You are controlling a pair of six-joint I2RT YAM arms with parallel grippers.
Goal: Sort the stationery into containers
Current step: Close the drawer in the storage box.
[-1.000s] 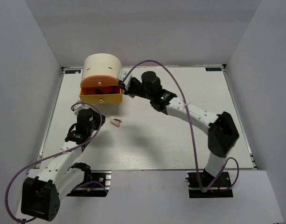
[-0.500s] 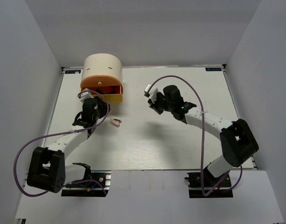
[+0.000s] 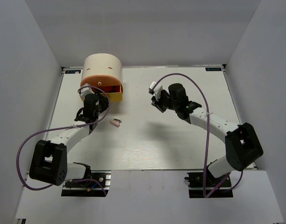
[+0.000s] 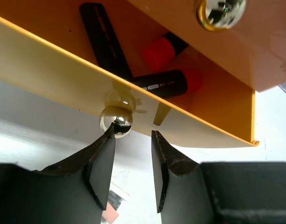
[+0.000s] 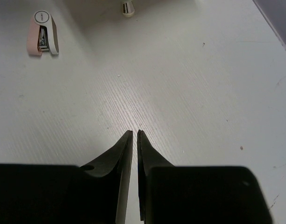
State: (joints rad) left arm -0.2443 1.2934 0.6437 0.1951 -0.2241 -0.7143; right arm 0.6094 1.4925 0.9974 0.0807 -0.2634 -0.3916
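The cream cylindrical unit (image 3: 102,67) stands at the far left. Its yellow drawer (image 3: 116,97) sticks out only slightly below the orange drawer (image 3: 103,83). In the left wrist view the yellow drawer (image 4: 49,74) holds black highlighters (image 4: 163,84) with red-orange caps. My left gripper (image 4: 132,133) is open and empty right at the drawer front, with its left fingertip touching the silver knob (image 4: 115,120). The tiny pink-and-white piece (image 3: 115,122) lies on the table; it also shows in the right wrist view (image 5: 42,33). My right gripper (image 5: 135,133) is shut and empty above bare table.
The orange drawer's knob (image 4: 220,11) is just above the yellow drawer. A small white object (image 5: 128,8) lies at the top edge of the right wrist view. The white table (image 3: 180,140) ends at grey walls on three sides.
The yellow drawer has slid further into the unit, with my left gripper following it. My right arm has pulled back to the right, away from the unit.
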